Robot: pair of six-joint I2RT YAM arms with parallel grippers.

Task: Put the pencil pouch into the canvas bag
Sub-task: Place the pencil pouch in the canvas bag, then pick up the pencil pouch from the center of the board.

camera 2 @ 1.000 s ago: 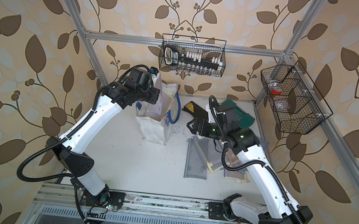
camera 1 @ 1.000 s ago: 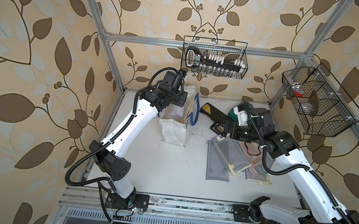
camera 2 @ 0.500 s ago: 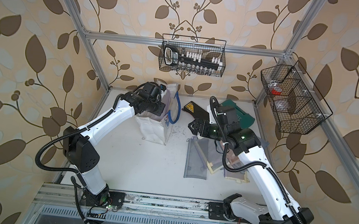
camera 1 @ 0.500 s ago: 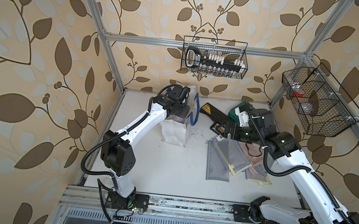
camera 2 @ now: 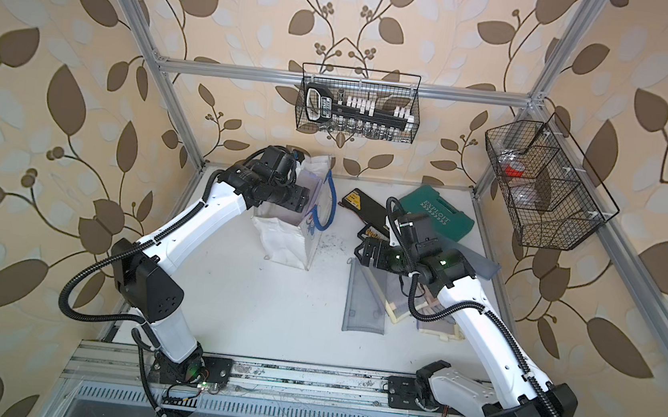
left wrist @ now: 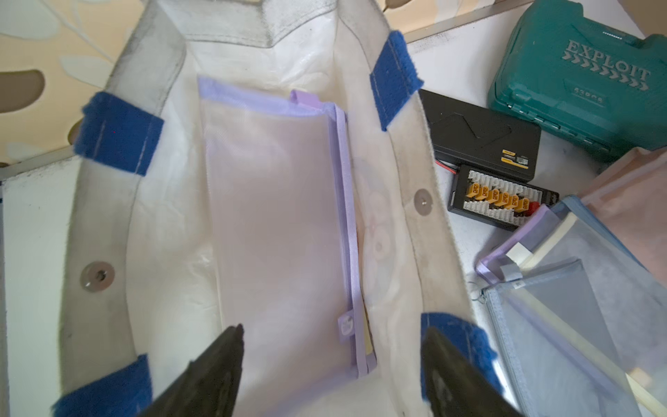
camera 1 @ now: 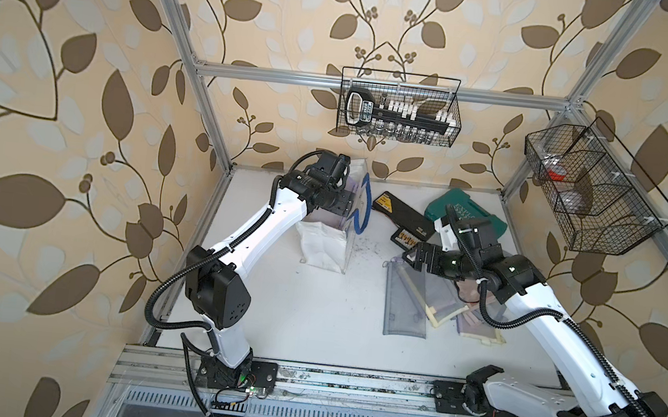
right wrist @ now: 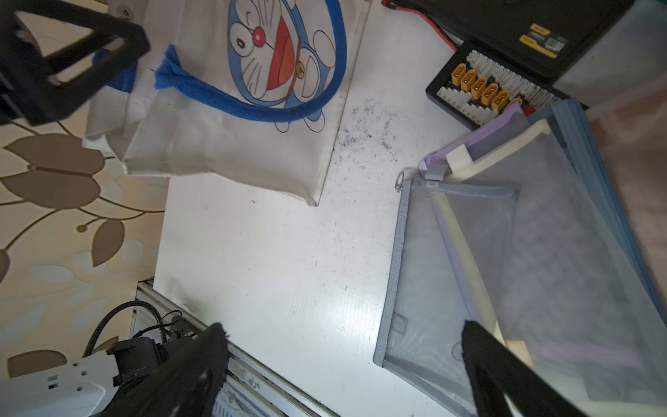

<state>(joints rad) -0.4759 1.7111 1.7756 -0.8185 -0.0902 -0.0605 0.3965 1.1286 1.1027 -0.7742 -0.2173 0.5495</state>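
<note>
Pouch [left wrist: 274, 216], lilac mesh, lies inside the bag [left wrist: 420, 234], which stands upright at the far left of the table [camera 1: 313, 320]. The left gripper [left wrist: 334, 328] hangs over the bag's mouth, jaws apart, clamping nothing. The right gripper [right wrist: 343, 325] hovers with jaws wide and empty beside the grey pouch [right wrist: 433, 270], which tops a heap of pouches on the right. A green case [camera 1: 465, 214] sits closed at far right.

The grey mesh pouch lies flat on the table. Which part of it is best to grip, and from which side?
Probably the long edge of the grey mesh pouch resting on the table, approached from above: it lies flat, and its opposite side overlaps other pouches.
</note>
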